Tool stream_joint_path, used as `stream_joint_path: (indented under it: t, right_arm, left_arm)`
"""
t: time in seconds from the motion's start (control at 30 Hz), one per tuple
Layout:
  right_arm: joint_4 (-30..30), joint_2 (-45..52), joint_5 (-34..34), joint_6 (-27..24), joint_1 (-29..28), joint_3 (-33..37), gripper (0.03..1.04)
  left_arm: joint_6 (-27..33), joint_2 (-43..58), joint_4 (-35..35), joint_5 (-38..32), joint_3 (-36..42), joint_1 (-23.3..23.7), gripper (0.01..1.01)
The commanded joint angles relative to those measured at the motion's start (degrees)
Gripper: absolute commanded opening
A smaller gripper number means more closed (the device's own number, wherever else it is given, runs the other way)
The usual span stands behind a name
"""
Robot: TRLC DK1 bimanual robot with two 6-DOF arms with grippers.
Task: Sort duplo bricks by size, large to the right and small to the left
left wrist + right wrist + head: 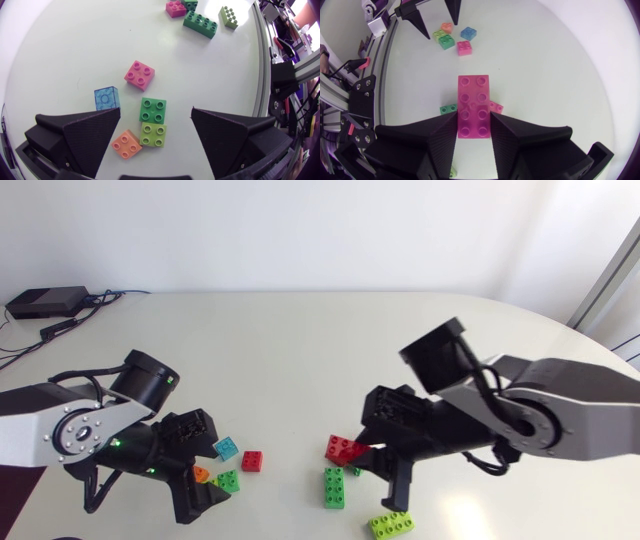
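Note:
My right gripper [365,452] [474,117] is shut on a long red brick [345,448] [474,105], one finger on each long side. A small green brick [448,108] and a small pink piece [495,106] lie close beside it. A long green brick [334,487] [200,24] and a lime brick [392,525] [228,16] rest near the front. My left gripper [210,465] [156,112] is open over a cluster of small bricks: green [153,110], lime [153,134], orange [126,144], blue [107,98] and red [139,75].
The small cluster [455,37] lies left of centre and the long bricks lie right of centre. A black box with cables [45,302] sits at the far left corner. The wide back half of the white table [320,350] holds no bricks.

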Motion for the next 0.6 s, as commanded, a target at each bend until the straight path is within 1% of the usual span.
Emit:
stream_joint_path:
  t: [0.0,0.1,0.17,0.3,0.43,0.47,0.5,0.53,0.57]
  right_arm:
    - [-2.0,-3.1,0.2,-1.6,-4.8,-6.1,0.08]
    - [-3.5,-7.1,-0.7,-4.9,-11.6,-11.3,0.09]
    - [-4.1,-10.2,-1.3,-6.2,-14.5,-14.7,0.09]
    - [-6.0,-14.5,-1.2,-7.6,-17.7,-18.8,0.09]
    - [-6.6,-14.9,-1.2,-8.2,-18.5,-20.8,0.1]
    - [-6.4,-14.8,-1.1,-8.1,-18.5,-21.1,0.12]
    - [-6.3,-14.8,-1.0,-8.0,-18.5,-21.4,0.19]
    - [-6.3,-14.8,-0.9,-7.9,-18.6,-21.7,0.29]
    - [-6.3,-14.8,-0.7,-8.0,-18.5,-22.0,0.41]
  left_arm:
    - [-1.8,1.3,0.1,-0.1,1.9,-1.4,0.989]
    - [-3.2,2.3,1.3,-0.1,2.7,-3.2,0.989]
    - [-4.0,3.0,1.9,-0.1,3.1,-4.2,0.989]
    - [-6.2,5.7,4.2,-0.1,4.7,-5.7,0.989]
    - [-9.4,10.2,5.6,-0.1,7.8,-8.5,0.989]
    - [-10.4,11.1,5.6,-0.1,8.7,-9.4,0.989]
    - [-11.6,12.2,5.6,-0.1,9.6,-10.7,0.989]
    - [-12.8,13.1,5.6,-0.1,10.4,-11.7,0.989]
    - [-14.1,14.1,5.8,-0.1,11.1,-12.8,0.989]
